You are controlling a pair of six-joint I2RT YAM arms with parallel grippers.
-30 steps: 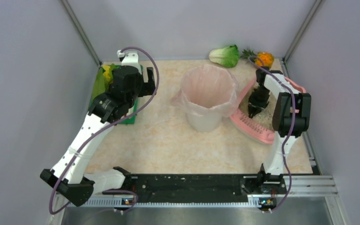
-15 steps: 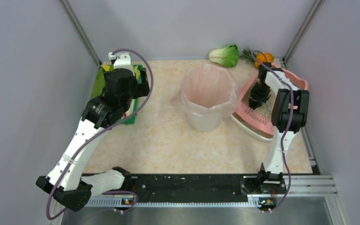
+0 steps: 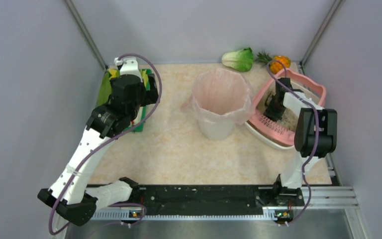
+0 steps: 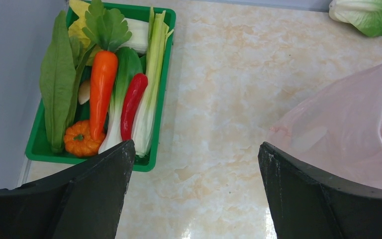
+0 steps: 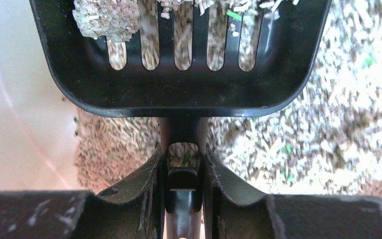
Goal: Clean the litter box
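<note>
Litter box (image 3: 277,130): far right on the surface (image 3: 179,149), just beside the lined bin (image 3: 221,99).
Right hand (image 5: 183,162): clamped on the scoop (image 5: 179,89) handle, over the litter.
Left hand (image 4: 195,147): fingers apart, holding nothing.
Progress: one clump (image 5: 104,17) in the scoop; dumping it not yet done.

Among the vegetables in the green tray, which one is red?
The long chili pepper: the only red one. The carrot and small pumpkin are orange, the others green, whitish or yellow.
</note>
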